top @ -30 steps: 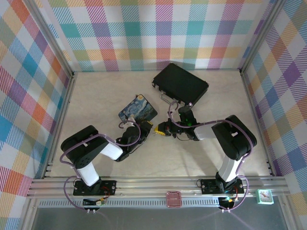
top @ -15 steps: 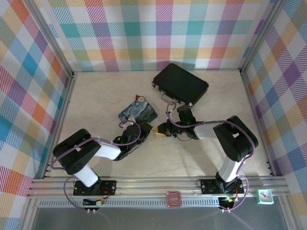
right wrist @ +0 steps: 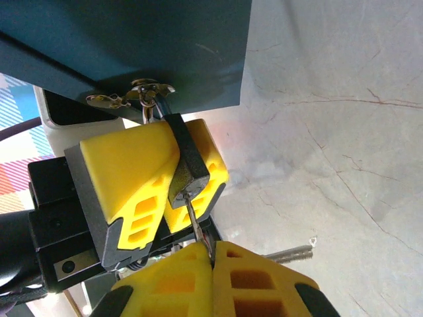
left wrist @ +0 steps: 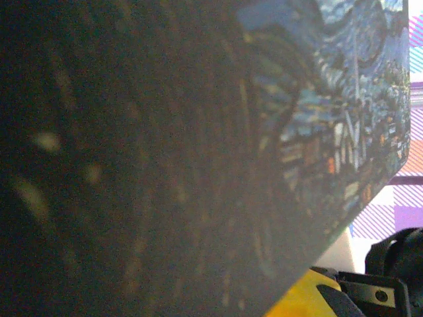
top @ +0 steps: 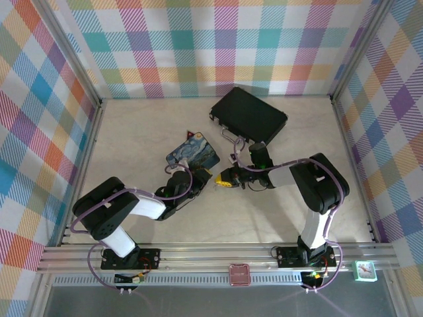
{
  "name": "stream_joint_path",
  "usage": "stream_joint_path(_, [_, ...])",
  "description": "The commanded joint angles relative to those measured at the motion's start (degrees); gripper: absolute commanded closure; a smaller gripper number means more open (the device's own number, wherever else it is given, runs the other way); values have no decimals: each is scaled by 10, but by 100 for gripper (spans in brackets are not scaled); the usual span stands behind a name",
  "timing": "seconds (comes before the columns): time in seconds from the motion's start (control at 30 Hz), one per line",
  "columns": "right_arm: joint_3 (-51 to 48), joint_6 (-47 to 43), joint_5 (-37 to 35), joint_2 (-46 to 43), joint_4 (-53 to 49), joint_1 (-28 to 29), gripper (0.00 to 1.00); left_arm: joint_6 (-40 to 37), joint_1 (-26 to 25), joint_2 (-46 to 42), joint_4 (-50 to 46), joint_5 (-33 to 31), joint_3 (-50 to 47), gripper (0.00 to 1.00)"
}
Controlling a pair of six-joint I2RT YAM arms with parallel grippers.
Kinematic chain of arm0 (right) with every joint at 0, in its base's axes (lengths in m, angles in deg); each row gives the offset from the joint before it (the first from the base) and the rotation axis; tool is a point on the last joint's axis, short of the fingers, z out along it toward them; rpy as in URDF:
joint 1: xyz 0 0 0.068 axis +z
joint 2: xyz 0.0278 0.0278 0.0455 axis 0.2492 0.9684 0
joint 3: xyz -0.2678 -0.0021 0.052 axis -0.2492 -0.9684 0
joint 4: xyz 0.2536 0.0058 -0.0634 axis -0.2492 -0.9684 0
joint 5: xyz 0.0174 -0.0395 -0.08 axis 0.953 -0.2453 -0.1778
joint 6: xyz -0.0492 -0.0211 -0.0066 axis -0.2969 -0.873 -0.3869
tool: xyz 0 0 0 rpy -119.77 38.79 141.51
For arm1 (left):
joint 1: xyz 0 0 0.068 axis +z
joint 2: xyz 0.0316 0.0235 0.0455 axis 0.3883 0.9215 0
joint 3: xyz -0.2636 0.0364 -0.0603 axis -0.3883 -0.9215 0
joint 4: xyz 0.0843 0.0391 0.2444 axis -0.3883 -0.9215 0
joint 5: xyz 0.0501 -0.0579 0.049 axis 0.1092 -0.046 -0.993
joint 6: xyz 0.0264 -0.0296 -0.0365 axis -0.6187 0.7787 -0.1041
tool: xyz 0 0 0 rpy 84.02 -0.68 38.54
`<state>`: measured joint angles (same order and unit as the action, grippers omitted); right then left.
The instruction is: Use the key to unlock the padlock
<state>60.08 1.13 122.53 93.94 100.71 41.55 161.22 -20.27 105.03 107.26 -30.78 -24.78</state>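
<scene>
Right gripper (right wrist: pixel 213 254) is pinching its two yellow fingers flat together on the key (right wrist: pixel 196 221), whose thin blade is running up from between the pads into the bottom of the padlock (right wrist: pixel 187 173). Left gripper (right wrist: pixel 175 168) is clamping the padlock's dark body between its own yellow fingers, narrow but not fully closed, with the lock tilting slightly. The padlock's shackle is passing through a small metal hasp on the edge of the blue painted tin (right wrist: pixel 132 46), so the lock is hanging just off the tin's rim, above the marbled table (right wrist: pixel 344 132). A short silvery piece (right wrist: pixel 291 253) is lying on the table just beside the right fingers; what it is cannot be told.

Compared with a second ago, the left arm's upper link is sitting lower and further to the left in the overhead view, and the right arm's elbow is standing a little further from the near edge. Both grippers are still meeting at the tin's near corner, and the tin is sitting a touch further right. The black briefcase (top: pixel 250 115) is lying where it was, at the far side.
</scene>
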Motion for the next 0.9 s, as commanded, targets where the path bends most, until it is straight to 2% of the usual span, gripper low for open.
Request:
stream_joint_path(0.0, [42, -39, -43, -4, -14, -19, 100, -18, -11, -38, -27, 93, 7, 100])
stream_joint_path(0.13, [34, -1, -68, -6, 17, -13, 100, -30, -9, -55, -66, 79, 16, 100])
stream_joint_path(0.37, [6, 40, -132, -23, 55, 18, 100, -16, -11, -38, -45, 56, 20, 100])
stream_joint_path(0.5, [15, 15, -190, -22, 27, 15, 100, -4, -14, -16, -8, 68, 23, 100])
stream_joint_path(0.6, [28, 22, -198, -3, 53, 15, 100, 10, -21, 4, 15, 79, 24, 100])
stream_joint_path(0.73, [44, 15, -229, 10, 34, 17, 100, 23, -25, 20, 47, 84, 19, 100])
stream_joint_path(0.87, [57, 14, -273, -3, -18, 28, 100, 8, -27, 11, 26, 87, 25, 100])
